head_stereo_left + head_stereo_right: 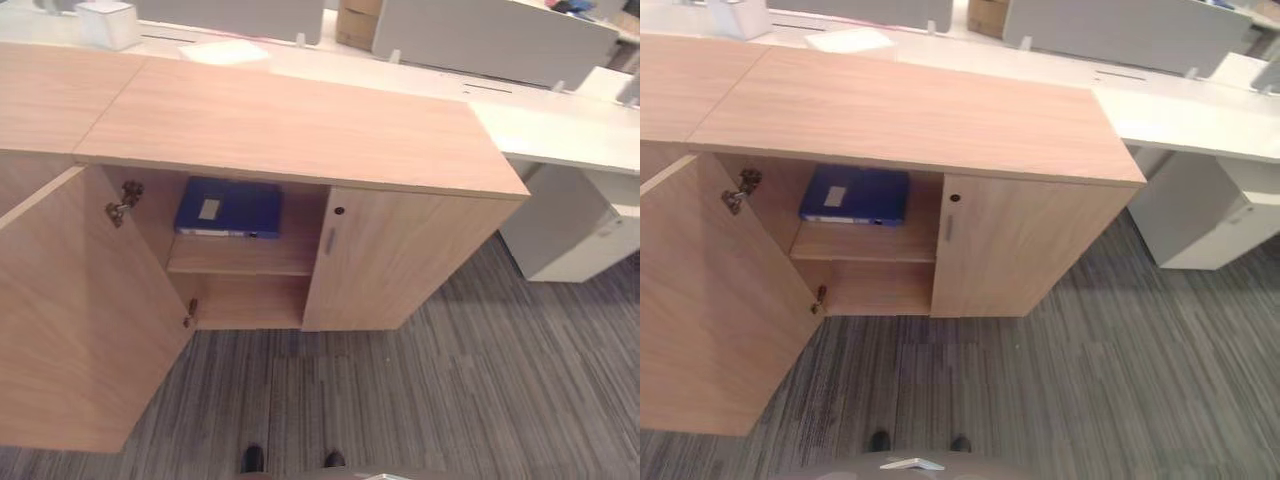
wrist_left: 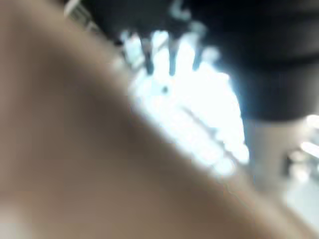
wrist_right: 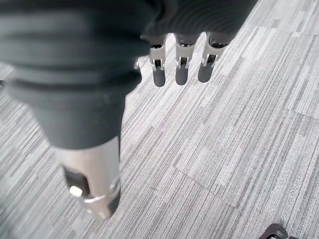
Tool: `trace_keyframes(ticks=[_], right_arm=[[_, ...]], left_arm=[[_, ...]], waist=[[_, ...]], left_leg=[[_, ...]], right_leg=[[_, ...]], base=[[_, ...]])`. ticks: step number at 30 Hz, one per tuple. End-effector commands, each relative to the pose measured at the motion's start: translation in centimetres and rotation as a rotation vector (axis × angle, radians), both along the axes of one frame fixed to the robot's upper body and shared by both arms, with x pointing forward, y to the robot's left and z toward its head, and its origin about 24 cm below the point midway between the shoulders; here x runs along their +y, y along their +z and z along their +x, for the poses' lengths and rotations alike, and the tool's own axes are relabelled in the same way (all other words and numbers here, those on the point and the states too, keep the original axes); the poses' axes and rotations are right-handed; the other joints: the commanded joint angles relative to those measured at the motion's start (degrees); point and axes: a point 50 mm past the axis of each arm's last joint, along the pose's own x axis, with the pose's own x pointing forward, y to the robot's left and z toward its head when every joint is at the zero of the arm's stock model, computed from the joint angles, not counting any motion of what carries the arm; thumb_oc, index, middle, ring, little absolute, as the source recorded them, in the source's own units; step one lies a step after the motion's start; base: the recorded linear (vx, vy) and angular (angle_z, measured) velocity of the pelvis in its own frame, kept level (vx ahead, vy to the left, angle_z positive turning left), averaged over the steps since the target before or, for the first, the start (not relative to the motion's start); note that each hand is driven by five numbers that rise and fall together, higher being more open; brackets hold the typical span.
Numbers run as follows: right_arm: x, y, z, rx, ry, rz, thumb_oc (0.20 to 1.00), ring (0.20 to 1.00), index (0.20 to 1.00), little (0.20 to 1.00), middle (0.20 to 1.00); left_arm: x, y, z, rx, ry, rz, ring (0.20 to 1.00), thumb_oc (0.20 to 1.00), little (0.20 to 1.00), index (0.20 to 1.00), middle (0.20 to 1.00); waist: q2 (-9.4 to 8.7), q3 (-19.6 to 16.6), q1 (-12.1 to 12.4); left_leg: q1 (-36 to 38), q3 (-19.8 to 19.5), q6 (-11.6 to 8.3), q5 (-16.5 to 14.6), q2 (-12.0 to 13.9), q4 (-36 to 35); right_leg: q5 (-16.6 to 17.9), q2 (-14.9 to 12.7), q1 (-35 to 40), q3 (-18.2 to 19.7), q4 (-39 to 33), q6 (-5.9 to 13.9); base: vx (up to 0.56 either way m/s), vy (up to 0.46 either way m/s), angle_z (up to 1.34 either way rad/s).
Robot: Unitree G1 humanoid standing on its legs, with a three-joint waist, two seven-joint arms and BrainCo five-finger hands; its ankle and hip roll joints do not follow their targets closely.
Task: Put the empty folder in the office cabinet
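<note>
The right hand (image 3: 179,69) hangs over the carpet, fingers relaxed and empty; left hand's fingers unreadable.

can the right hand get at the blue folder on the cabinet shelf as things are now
Probably yes, though not from where it is. The blue folder lies on the upper shelf behind the left door, which stands wide open, so nothing blocks the front. The right hand hangs over the carpet with relaxed fingers, holding nothing, and would have to come up.

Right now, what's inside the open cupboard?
A blue folder lies flat on the upper shelf of the cupboard. The space below looks bare. The closed right door hides the rest.
</note>
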Motion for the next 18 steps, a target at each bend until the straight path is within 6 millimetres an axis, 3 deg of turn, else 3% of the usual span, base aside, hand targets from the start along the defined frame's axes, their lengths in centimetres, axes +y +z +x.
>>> trace_keyframes(ticks=[1,3,10,18], right_arm=[[-0.9,0.5,-1.5,0.068,0.020,-0.035,1.000,1.000,1.000,1.000,1.000],[-1.0,0.6,-1.6,0.076,0.032,-0.041,1.000,1.000,1.000,1.000,1.000],[-1.0,0.5,-1.3,0.069,0.045,-0.040,1.000,1.000,1.000,1.000,1.000],[-0.4,0.4,-1.7,0.085,0.056,-0.013,1.000,1.000,1.000,1.000,1.000]], left_arm=[[-0.2,-0.8,-0.4,0.058,-0.011,0.014,1.000,1.000,1.000,1.000,1.000],[-0.7,-1.4,0.8,0.031,-0.048,0.007,1.000,1.000,1.000,1.000,1.000],[-1.5,-2.7,2.1,-0.019,-0.083,-0.019,1.000,1.000,1.000,1.000,1.000],[-3.5,-5.9,3.6,-0.256,-0.112,-0.132,1.000,1.000,1.000,1.000,1.000]], waist=[[1.31,-2.71,-0.35],[1.66,-2.69,-0.75],[2.49,-2.63,-0.78],[3.53,-2.46,-0.40]], left_leg=[[1.15,1.44,-0.83,-5.75,0.73,-0.02],[1.62,1.68,-0.74,-5.99,0.72,-0.02],[2.44,2.25,-0.62,-6.42,0.52,-0.02],[3.16,1.99,-0.39,-6.66,0.36,-0.02]], right_leg=[[0.10,-2.22,-1.37,3.08,-0.27,6.31],[0.11,-2.33,-1.18,3.39,-0.28,6.38],[0.06,-2.45,-0.68,3.95,-0.28,6.32],[-0.29,-2.61,0.29,3.94,-0.28,6.11]], base=[[0.01,0.010,-0.13],[0.01,0.026,-0.13],[0.00,0.010,-0.02],[0.00,0.000,0.00]])
